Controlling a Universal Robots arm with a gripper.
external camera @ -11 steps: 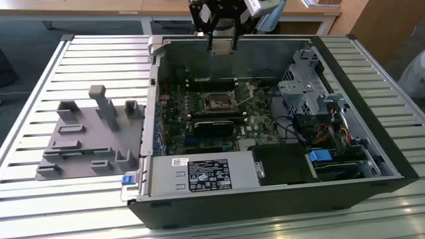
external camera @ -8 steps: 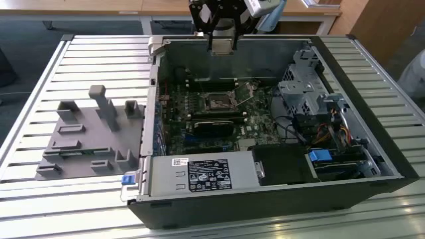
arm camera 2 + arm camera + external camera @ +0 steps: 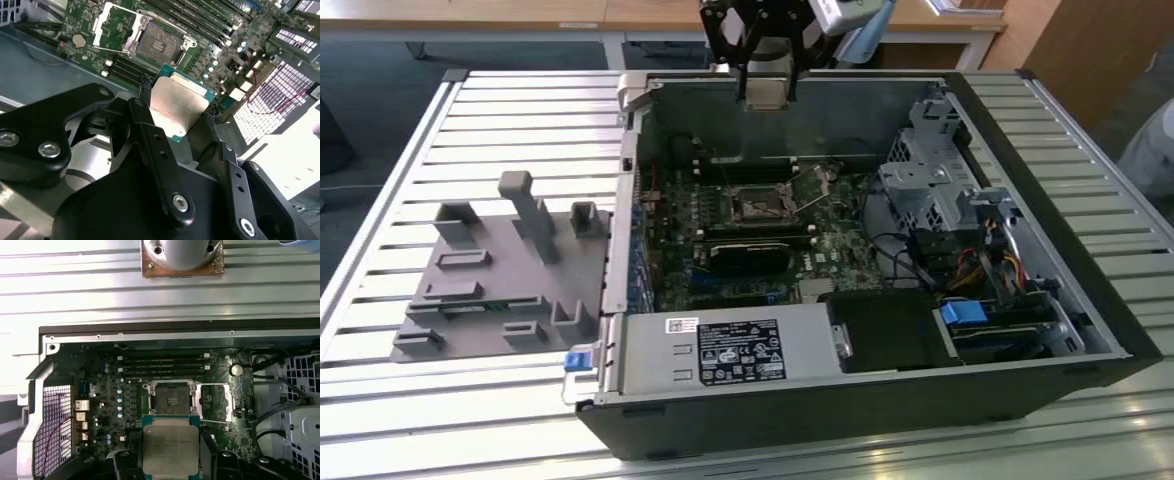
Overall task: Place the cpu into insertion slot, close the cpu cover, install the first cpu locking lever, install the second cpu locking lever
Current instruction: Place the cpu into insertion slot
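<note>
Black two-finger gripper [image 3: 177, 102] sits closest to the lens in both wrist views, jaws clenched on two opposite edges of the small flat square cpu [image 3: 181, 112], silvery-grey metal top facing the camera. Same grasp in the first wrist view: gripper [image 3: 170, 452], cpu [image 3: 170, 445]. The cpu is held clear of the green circuit board [image 3: 105, 390], not touching it

Exterior view, its left to its right:
- grey moulded plastic fixture tray [image 3: 487, 275] on the slatted aluminium table [image 3: 400, 400]
- open black computer case [image 3: 854, 420] just beside the tray
- silver box power supply with a white label [image 3: 720, 350] at the near wall
- gripper [image 3: 765, 85] hanging over the far wall of the case
- small square dark insertion slot [image 3: 758, 205] with thin metal rim, mid-board, uncovered
- thin wire locking lever [image 3: 811, 195] standing off the board at an angle, beside the slot
- grey perforated metal drive cage [image 3: 927, 190]

First wrist view: insertion slot [image 3: 171, 401] exposed, thin square silver cpu cover [image 3: 201, 405] swung open just beside it. Second wrist view agrees: insertion slot [image 3: 157, 42], cpu cover [image 3: 98, 25]
</note>
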